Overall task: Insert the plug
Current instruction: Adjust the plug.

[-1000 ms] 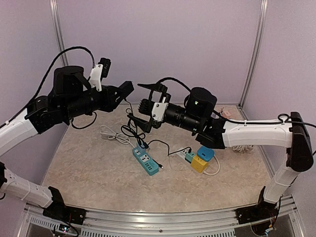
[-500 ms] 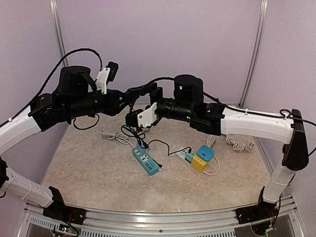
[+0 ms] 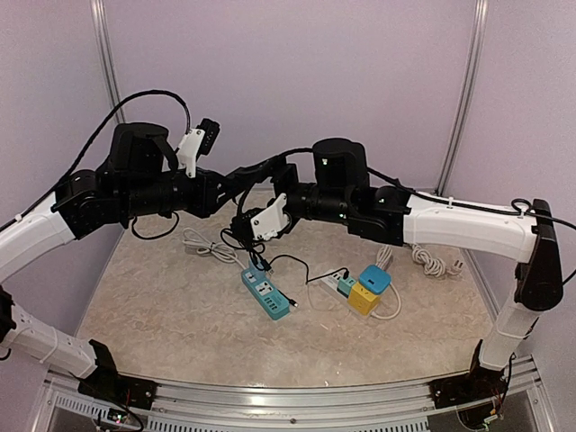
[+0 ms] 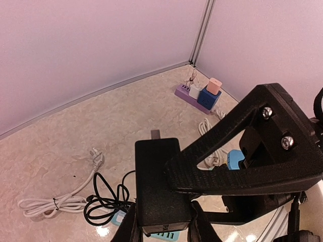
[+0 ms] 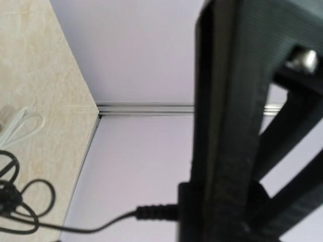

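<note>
progress: early, nothing's plugged in | your left tool (image 4: 161,227) is clamped on the black plug (image 4: 159,181), mid-air | right tool (image 3: 241,196) right beside it, can't tell if it's gripping | teal power strip (image 3: 265,295) down on the tabletop (image 3: 162,306), well below

The black, box-shaped plastic plug (image 4: 157,186) is held in the air above the middle of the desk (image 3: 162,306), clamped on two sides by the left pincer (image 4: 162,226). Its short grey metal tip (image 4: 155,133) points toward the far wall. A thin black cord (image 5: 101,224) leaves its back end and drops to a small tied bundle hanging in the air. Down on the desk the teal oblong power strip (image 3: 265,293) lies flat, slanted from far-left to near-right, sockets facing up.
</note>
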### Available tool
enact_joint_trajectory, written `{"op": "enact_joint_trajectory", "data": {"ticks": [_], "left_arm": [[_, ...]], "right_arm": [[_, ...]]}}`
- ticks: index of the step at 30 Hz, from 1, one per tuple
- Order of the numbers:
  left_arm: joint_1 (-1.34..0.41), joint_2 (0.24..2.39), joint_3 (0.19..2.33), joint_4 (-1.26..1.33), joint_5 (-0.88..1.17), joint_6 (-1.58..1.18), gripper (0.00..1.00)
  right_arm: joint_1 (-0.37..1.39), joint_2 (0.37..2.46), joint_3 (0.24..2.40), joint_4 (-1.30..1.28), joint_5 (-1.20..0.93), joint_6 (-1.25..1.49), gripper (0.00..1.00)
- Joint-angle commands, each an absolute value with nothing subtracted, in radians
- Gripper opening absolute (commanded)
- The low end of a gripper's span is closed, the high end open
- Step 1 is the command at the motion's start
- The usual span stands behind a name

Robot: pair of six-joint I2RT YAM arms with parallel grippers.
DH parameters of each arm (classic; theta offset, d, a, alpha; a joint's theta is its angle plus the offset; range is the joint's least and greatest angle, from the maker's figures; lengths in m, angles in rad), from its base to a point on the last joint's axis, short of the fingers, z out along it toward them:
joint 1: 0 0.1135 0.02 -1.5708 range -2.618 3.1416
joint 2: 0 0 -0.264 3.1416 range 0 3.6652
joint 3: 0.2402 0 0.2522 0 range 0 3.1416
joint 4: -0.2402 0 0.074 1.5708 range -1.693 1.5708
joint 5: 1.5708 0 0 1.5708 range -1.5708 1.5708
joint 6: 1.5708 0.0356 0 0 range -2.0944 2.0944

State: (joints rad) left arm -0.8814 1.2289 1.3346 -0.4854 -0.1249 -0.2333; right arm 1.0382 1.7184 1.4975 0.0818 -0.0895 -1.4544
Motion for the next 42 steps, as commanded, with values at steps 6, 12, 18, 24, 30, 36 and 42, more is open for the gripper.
{"op": "enact_joint_trajectory", "data": {"ticks": [6,12,18,24,30,36,42], "left_arm": [[-0.895,1.246,1.376,-0.485,-0.122,-0.222,0.00],[-0.899,1.261,1.380,-0.479,-0.100,-0.224,0.00],[-0.897,1.260,1.382,-0.475,-0.089,-0.220,0.00],[-0.897,1.256,1.376,-0.458,-0.049,-0.198,0.00],[-0.921,1.195,1.349,-0.437,-0.061,-0.065,0.77],[-1.000,1.053,1.260,-0.394,-0.141,0.227,0.96],[-1.076,0.972,1.162,-0.348,-0.197,0.448,0.82]], "right_arm": [[1.034,1.713,1.522,0.142,-0.060,-1.433,0.64],[1.035,1.741,1.519,0.224,-0.051,-1.419,0.61],[1.036,1.745,1.520,0.226,-0.052,-1.412,0.43],[1.035,1.744,1.522,0.211,-0.041,-1.367,0.19],[1.024,1.688,1.507,0.146,-0.093,-1.207,0.00],[0.887,1.579,1.496,0.032,-0.507,-0.789,0.00],[0.795,1.525,1.424,0.187,-0.896,-0.390,0.00]]}}
